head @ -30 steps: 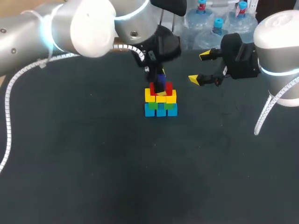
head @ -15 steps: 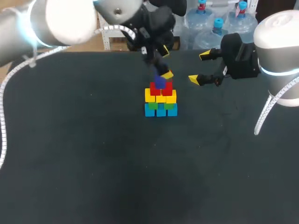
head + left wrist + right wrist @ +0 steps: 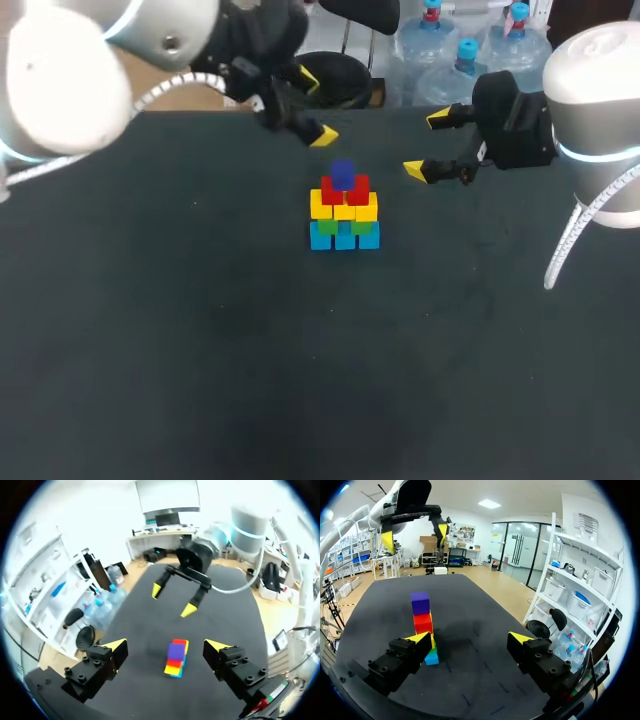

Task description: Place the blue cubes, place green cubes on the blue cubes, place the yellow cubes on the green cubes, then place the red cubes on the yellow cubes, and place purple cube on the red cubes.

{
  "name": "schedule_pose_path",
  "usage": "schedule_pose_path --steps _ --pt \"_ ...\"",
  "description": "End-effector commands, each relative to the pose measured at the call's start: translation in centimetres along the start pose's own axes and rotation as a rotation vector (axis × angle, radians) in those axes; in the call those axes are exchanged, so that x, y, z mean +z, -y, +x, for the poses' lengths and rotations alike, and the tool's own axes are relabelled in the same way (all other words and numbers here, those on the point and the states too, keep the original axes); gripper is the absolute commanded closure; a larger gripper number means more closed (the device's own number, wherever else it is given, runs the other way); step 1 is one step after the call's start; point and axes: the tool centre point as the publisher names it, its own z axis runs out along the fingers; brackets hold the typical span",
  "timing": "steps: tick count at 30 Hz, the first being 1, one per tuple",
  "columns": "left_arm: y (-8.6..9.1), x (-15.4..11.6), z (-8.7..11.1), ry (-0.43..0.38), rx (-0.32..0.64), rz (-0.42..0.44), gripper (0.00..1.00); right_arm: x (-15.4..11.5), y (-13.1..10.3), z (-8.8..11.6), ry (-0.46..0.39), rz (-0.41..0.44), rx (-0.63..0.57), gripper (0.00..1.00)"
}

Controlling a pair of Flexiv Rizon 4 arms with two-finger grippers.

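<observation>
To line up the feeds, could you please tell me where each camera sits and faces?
Head view: above and behind, looking down on the table; left gripper and right gripper show beyond the cube stack.
Left wrist view: on the left wrist, looking down past its own fingers at the purple cube.
Right wrist view: on the right wrist, looking across the table at the stack's side, past its own fingers.
Shared: all show the stack; each wrist view shows the other gripper.
</observation>
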Motion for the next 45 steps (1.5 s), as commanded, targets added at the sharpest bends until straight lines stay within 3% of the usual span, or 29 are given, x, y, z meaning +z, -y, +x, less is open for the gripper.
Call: schedule_pose_path --steps 1,7,15,20,25,45 --pt "0.1 -2.2 0.9 0.087 -0.028 -0.074 0.0 -0.1 0.0 0.0 0.0 -0.001 0.0 0.0" --pt "-2.0 -4.0 1.9 0.118 -0.052 -0.161 0.0 -0.1 0.0 0.0 0.0 -0.001 0.0 0.0" --pt "-5.0 -7.2 1.1 0.21 -0.076 -0.298 0.0 -0.1 0.0 0.0 0.0 -0.001 0.0 0.0" --pt "-6.3 -8.6 0.6 0.283 -0.128 -0.375 0.0 -0.1 0.0 0.0 0.0 -0.001 0.0 0.0" --pt "-7.3 -10.2 -0.1 0.323 -0.113 -0.444 0.0 -0.1 0.0 0.0 0.0 -0.001 0.0 0.0" --pt "-7.3 -10.2 -0.1 0.323 -0.113 -0.444 0.0 -0.1 0.0 0.0 0.0 -0.001 0.0 0.0"
